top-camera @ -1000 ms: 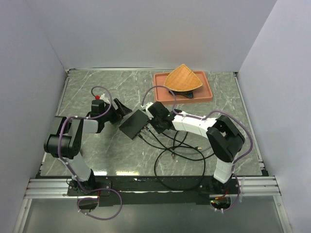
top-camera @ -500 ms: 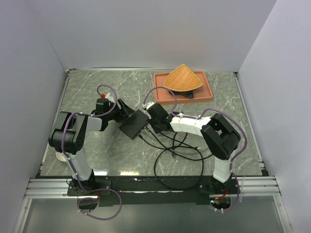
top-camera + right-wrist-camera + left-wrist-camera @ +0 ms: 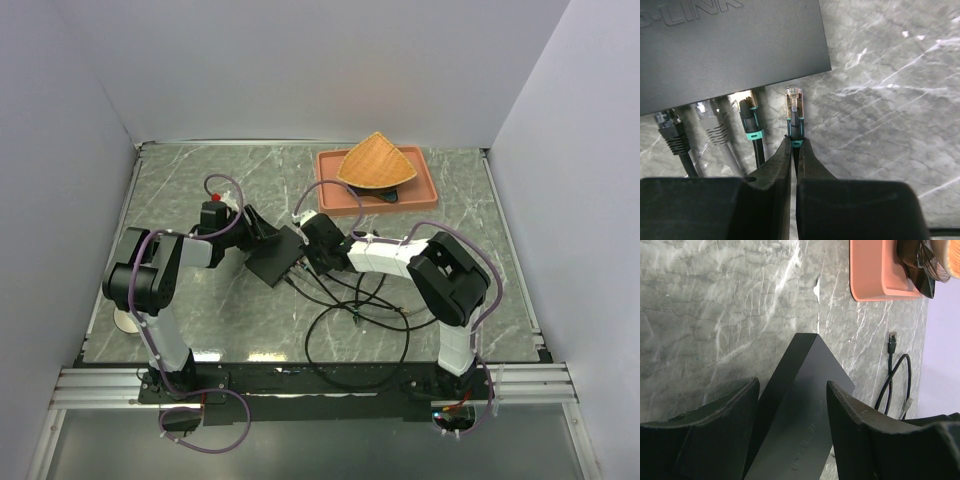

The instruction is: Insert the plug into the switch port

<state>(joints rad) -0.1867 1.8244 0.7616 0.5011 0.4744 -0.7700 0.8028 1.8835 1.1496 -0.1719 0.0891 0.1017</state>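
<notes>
One plug (image 3: 794, 107), teal-collared, is clamped between the right fingers (image 3: 780, 165). Its clear tip is just short of the port edge of the black switch box (image 3: 730, 45), near that edge's corner and beside three cables (image 3: 751, 122) already seated. The box lies near the counter's (image 3: 200, 180) middle, its opposite end between the left fingers (image 3: 715, 430), which stand apart; whether they press it I cannot tell. A terracotta tray (image 3: 330, 185) sits toward the far right corner.

We're getting soft, even light from overhead across the bench (image 3: 200, 190), with faint, soft-edged shadows and a pale glare strip along its near edge. In our wrist views the marble stays crisp, while the right gripper (image 3: 794, 141) looms dark and blurred up front.
</notes>
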